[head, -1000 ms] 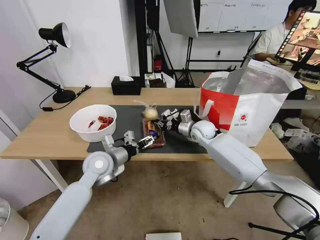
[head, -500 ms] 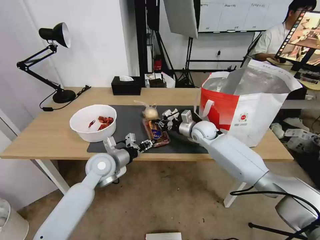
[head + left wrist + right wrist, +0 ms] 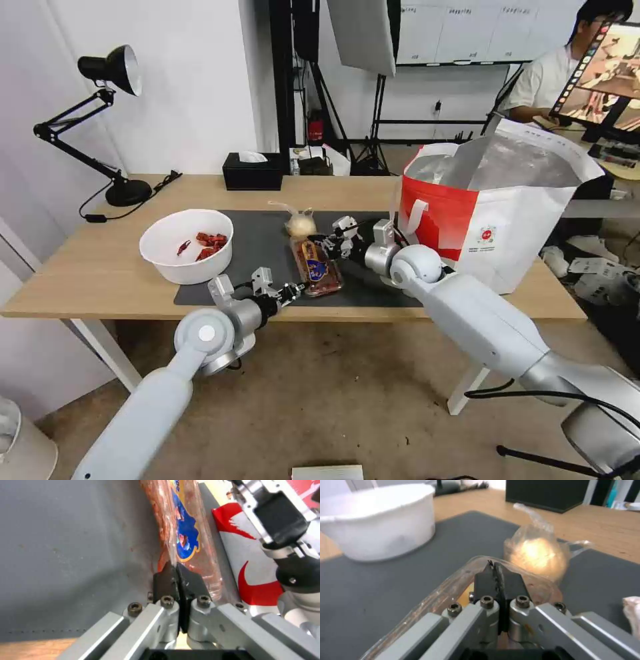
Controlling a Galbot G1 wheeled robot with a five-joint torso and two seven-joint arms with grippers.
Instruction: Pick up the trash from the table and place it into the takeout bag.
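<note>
While the left claw pinches its near end, food tray (image 3: 318,267) lengthwise front-to-back.

A white wall (image 3: 193,80) is running along the far left. A black desk lamp (image 3: 100,120) is leaning before it, a black tissue box (image 3: 251,171) is sitting nearby, and brown floor (image 3: 333,393) is spreading across the near side.

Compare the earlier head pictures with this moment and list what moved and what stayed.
The right gripper stays shut and the left gripper has closed on the near end of the clear food tray and it has shifted only slightly on the mat. The white bowl, knotted bag and takeout bag lie as before on the table.
</note>
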